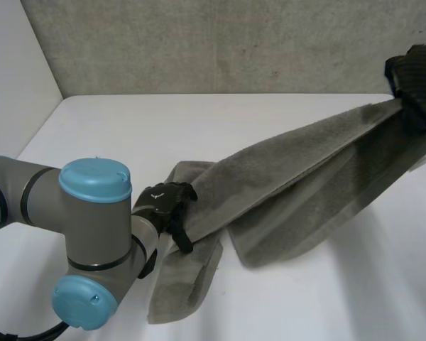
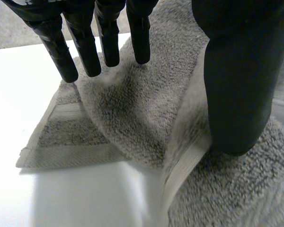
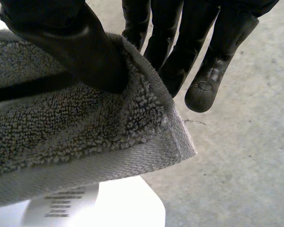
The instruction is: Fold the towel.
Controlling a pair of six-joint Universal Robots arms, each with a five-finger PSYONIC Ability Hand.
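Right hand [image 1: 419, 74]: thumb [image 3: 80, 52] clamps towel [image 1: 298, 177] corner against fingers, holds it up off table [image 1: 142, 128], far right. Left hand [image 1: 165, 202]: sits on towel's other end, fingers [image 2: 109, 42] straight with tips at the pile, thumb pressing a hem ridge; no pinch visible.

Towel: slopes from lifted corner down to left hand, loosely doubled lengthwise, one end trailing toward robot beside left arm.

Progress, at a guess: early to middle. Rough lengthwise doubling there; edges not lined up, no cross fold, nothing flattened. Left to do: lay down, square hems, fold across.

Room: plenty of bare table far left and near right. Wall [image 1: 220, 42] close behind right hand, so little margin there.
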